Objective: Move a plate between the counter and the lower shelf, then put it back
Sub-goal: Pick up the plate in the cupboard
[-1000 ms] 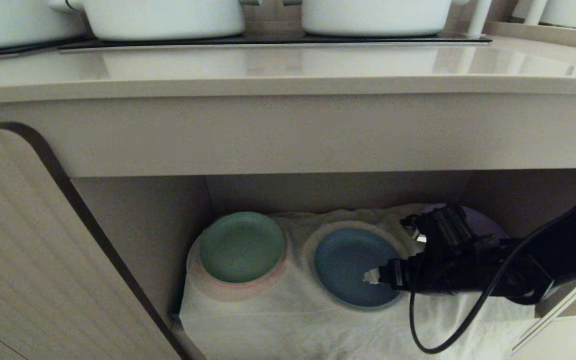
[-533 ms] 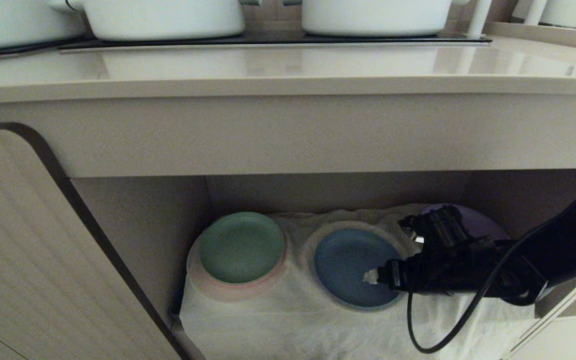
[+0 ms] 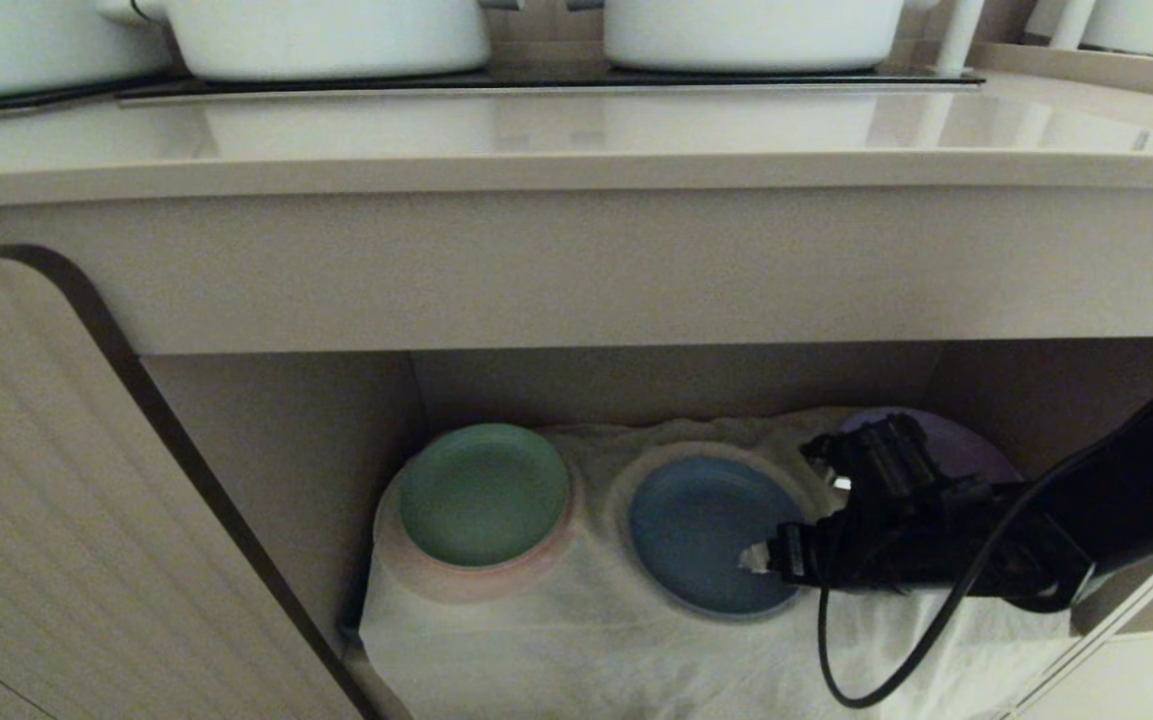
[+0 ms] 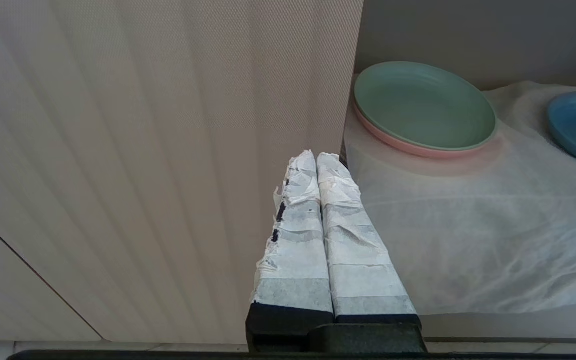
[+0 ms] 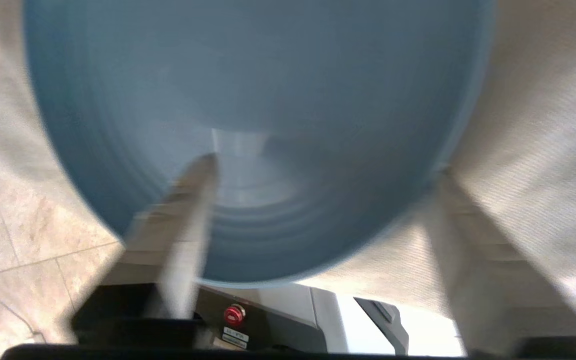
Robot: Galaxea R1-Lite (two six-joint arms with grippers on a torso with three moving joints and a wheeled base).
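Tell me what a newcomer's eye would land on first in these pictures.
First, the black right gripper reaching into the lower shelf, its taped fingers astride the rim of the blue plate, one over it and one outside. Next, the green plate to its left on the white cloth, and white pots on the counter.

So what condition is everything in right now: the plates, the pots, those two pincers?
Blue plate: flat on the white cloth in the lower shelf, rim between the right pincer's fingers.
Green plate: stacked on a pink one, untouched.
Purple plate: mostly hidden behind the arm.
White pots: standing on the counter.
Right pincer: open, straddling the blue plate's rim.
Left pincer: shut, idle beside the cabinet panel.
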